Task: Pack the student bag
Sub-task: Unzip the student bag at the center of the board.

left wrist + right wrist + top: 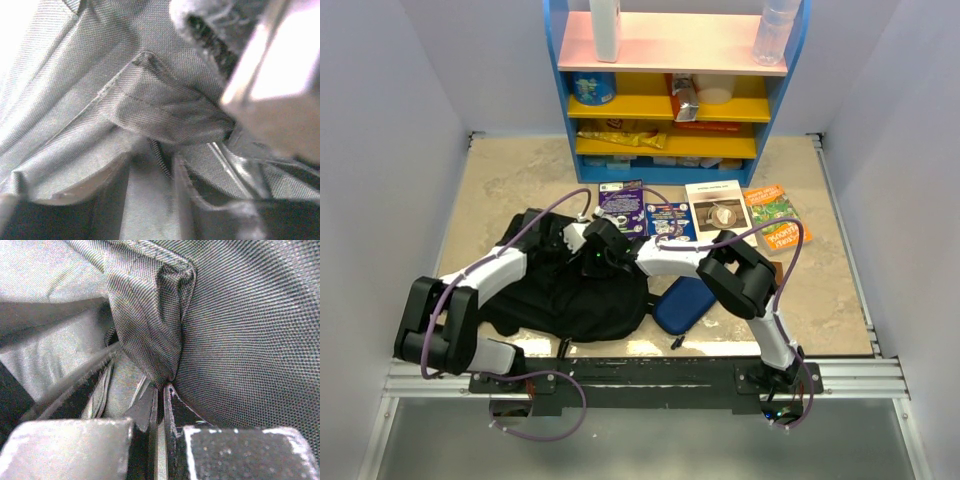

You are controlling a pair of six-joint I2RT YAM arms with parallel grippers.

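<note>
The student bag (570,295), a large black fabric backpack, lies on the table in front of the left arm. My left gripper (570,236) is at its upper edge, and in the left wrist view its fingers (210,210) stand close together with a strip of bag fabric (150,200) between them, just below a zipper (160,155). My right gripper (605,247) is next to it on the same edge. In the right wrist view its jaws (161,407) are pinched on a fold of the bag's fabric (150,330).
Several books lie in a row behind the bag: purple (621,205), blue (668,220), white (718,210) and orange-green (775,215). A dark-blue pencil case (682,303) lies right of the bag. A blue shelf (675,90) with goods stands at the back.
</note>
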